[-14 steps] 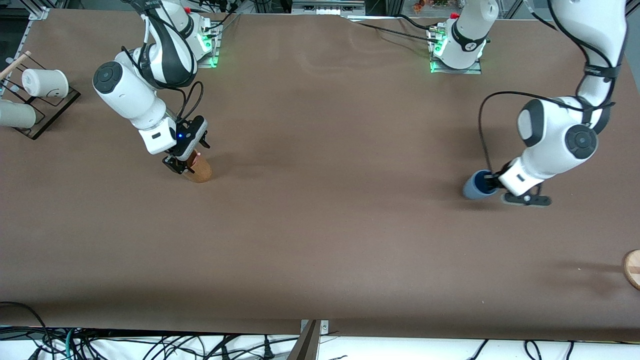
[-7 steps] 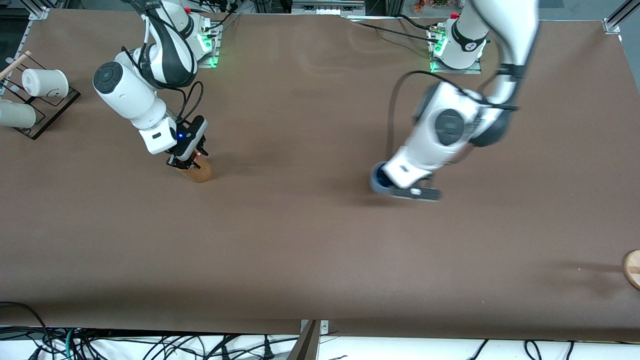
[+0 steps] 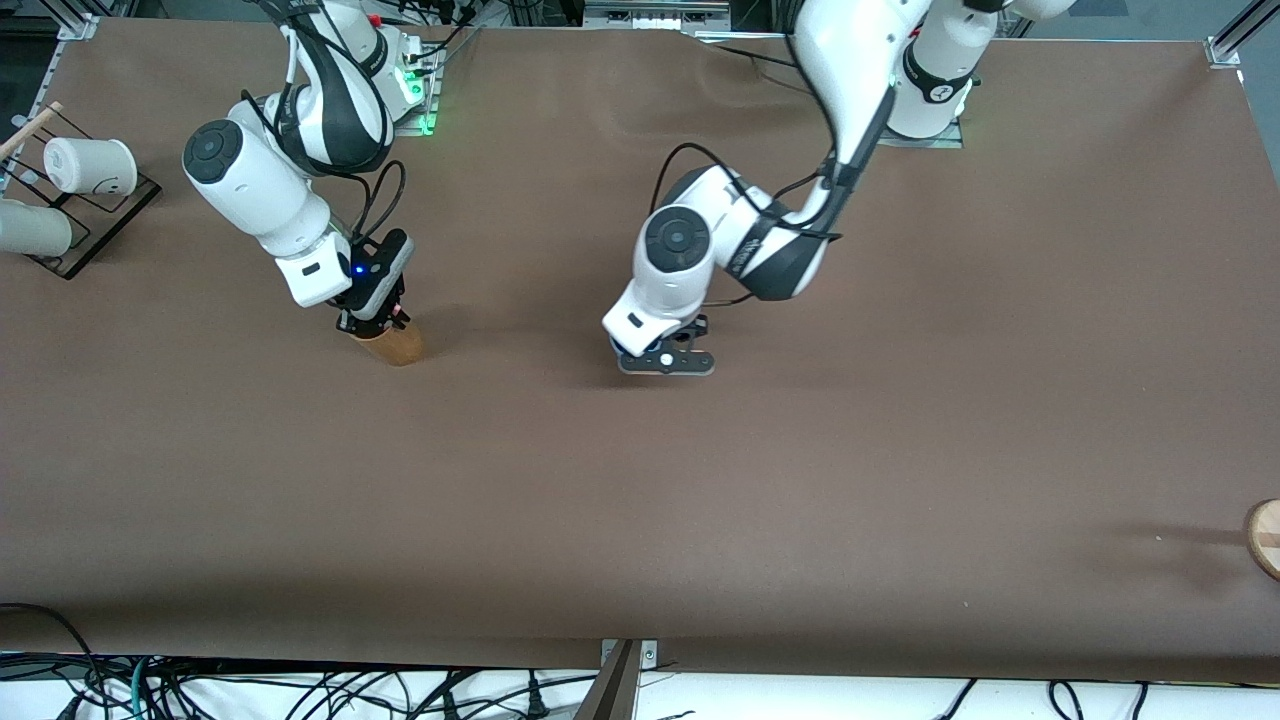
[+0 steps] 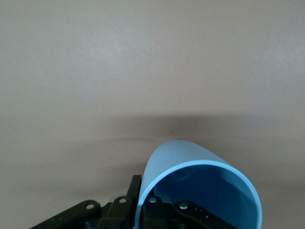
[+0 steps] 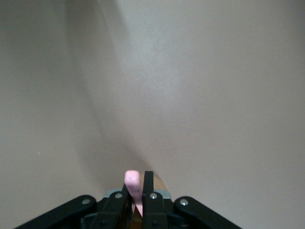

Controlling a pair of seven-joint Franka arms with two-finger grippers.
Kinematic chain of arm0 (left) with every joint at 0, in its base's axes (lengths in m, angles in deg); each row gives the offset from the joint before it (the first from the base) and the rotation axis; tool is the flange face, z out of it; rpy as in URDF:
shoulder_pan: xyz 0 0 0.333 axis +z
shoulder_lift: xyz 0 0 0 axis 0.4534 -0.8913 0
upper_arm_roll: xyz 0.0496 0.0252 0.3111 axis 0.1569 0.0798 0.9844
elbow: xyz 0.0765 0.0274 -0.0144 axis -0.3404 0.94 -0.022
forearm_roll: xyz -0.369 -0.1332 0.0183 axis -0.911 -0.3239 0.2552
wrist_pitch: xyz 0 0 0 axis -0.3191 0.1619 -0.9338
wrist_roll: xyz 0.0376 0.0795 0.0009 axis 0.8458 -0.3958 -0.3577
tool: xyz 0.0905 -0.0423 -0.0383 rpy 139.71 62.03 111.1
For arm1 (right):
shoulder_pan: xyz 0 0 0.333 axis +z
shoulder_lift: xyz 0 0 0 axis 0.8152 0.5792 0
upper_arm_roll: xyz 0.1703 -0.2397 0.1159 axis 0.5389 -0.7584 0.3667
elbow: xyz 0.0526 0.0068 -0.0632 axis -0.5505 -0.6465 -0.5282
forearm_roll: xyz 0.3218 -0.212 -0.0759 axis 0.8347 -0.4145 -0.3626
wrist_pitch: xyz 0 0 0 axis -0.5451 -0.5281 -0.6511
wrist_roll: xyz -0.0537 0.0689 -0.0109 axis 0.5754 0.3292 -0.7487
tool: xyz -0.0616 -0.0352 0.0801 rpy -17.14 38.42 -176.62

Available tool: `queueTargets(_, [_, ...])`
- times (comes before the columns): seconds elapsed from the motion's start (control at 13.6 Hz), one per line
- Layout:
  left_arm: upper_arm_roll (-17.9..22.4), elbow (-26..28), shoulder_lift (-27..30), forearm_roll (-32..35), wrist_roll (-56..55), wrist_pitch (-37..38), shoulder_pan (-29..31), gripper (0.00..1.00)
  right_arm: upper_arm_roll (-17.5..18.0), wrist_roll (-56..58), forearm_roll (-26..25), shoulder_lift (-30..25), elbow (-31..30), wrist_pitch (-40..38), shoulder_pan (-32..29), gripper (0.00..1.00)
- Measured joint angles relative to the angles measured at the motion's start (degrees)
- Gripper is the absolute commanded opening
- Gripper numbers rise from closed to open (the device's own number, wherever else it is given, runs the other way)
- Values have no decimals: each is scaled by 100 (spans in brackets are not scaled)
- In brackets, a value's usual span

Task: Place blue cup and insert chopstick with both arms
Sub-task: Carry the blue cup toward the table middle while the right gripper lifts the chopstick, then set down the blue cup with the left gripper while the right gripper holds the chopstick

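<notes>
The left arm reaches from its base at one o'clock to mid-tabletop, its left gripper (image 3: 652,352) pointing down, jaws clamped on a cup wall. The right arm bends down at ten o'clock, right gripper (image 3: 372,322) jaws pinched shut.

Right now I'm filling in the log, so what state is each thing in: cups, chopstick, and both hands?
blue cup: held by its rim, carried over the middle of the table.
left hand: shut on the blue cup.
chopstick: pinched upright at its top, still in the brown cup.
right hand: shut on the chopstick, at the brown cup's mouth.
brown cup: standing on the table.
white cups: lying sideways on a rack.
</notes>
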Motion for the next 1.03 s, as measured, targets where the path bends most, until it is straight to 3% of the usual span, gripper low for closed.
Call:
queueTargets(0.22, [9,-261,-333,0,-457,-15,-184,0,-1,1,0,-172,12,25,-2,0])
queueTargets(0.44, [20,-328,-382,0,-593,-39,-227,95,-3,0,0,-406,100,-133,-3,0])
queueTargets(0.51, [22,-340,-395,0,-595,-51,-227,100,-3,-3,2,-499,206,-324,-3,0])
queueTargets(0.73, [57,-511,-340,0,-556,23,-224,100,-14,-48,18,-750,885,-1391,-4,0])
queueTargets(1.03, [150,-663,281,0,232,934,38,100,-171,-746,301,-830,1850,-2599,-8,0])
